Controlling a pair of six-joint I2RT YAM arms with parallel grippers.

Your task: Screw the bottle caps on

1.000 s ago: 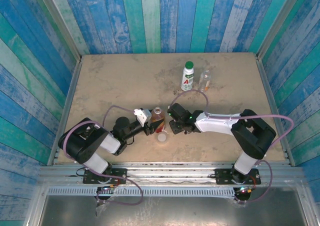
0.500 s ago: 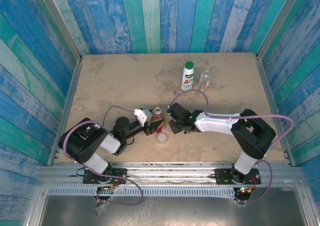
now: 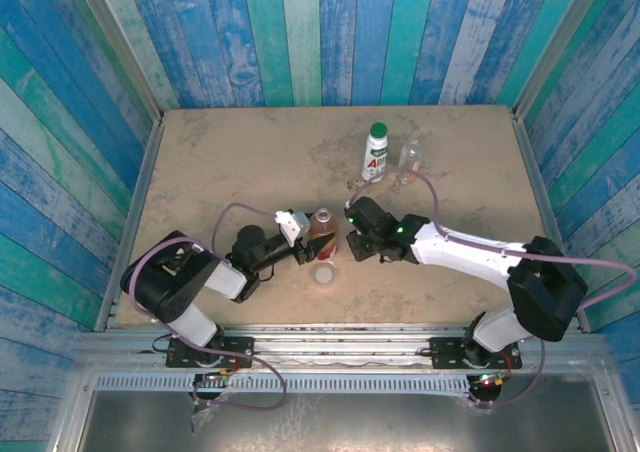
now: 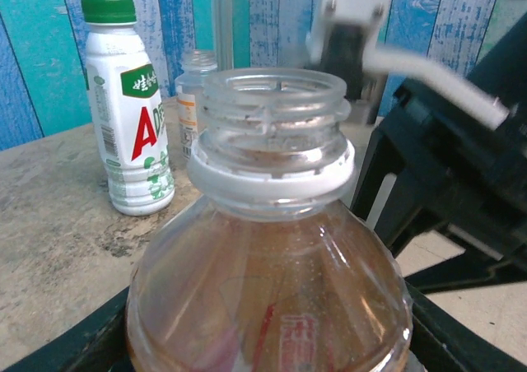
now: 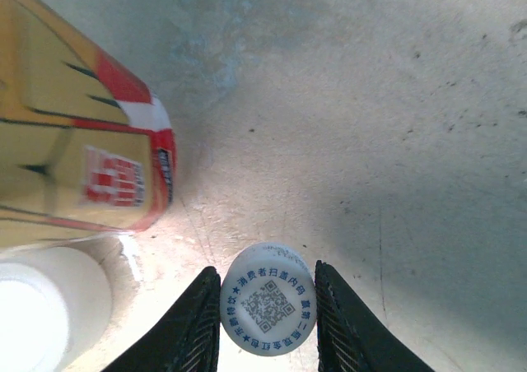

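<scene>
The small white cap (image 5: 268, 298), its printed face turned to the wrist camera, is pinched between the two fingers of the right gripper (image 3: 352, 242), just beside the amber bottle (image 4: 272, 290). We find that bottle, red-labelled and open-mouthed, near the front centre of the table (image 3: 220, 162), with the left gripper (image 3: 308, 240) clasped around its body. A wider pale cap (image 3: 323, 272) lies just in front. Farther back stand the white bottle (image 3: 376, 152), wearing its green cap (image 4: 109, 8), and the clear bottle (image 3: 410, 155) beside it.

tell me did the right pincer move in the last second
Yes. In the top view the right pincer has shifted right and a little toward the back, away from the loose pale cap, which stays put.
</scene>
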